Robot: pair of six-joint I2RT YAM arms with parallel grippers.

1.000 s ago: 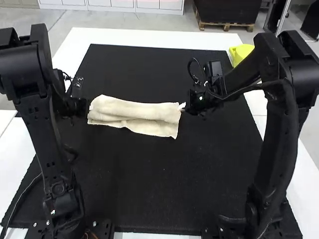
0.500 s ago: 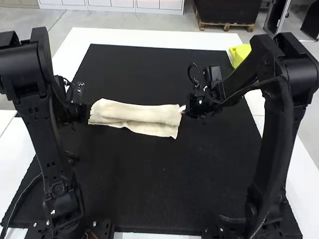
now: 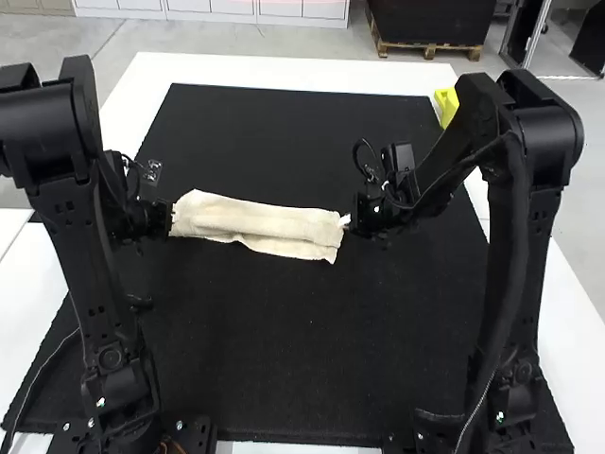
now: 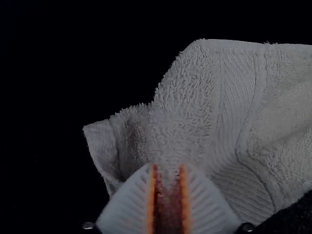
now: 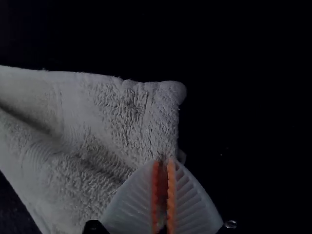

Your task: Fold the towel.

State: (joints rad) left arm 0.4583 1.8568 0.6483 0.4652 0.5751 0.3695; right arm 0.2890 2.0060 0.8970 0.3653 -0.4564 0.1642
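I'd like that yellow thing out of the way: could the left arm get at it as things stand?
Probably not: the yellow thing sits far off at the right, partly behind the right arm, while the left gripper is at the towel's left end.

High view: behind, above me, facing forward-down over table (image 3: 284, 72), farther off. Wrist views: close, facing past my left hand (image 3: 170, 219), right hand (image 3: 349, 220); high shares both towel (image 3: 265, 221) ends.

Text: none legible | Labels, brands, numbers, signs: none legible
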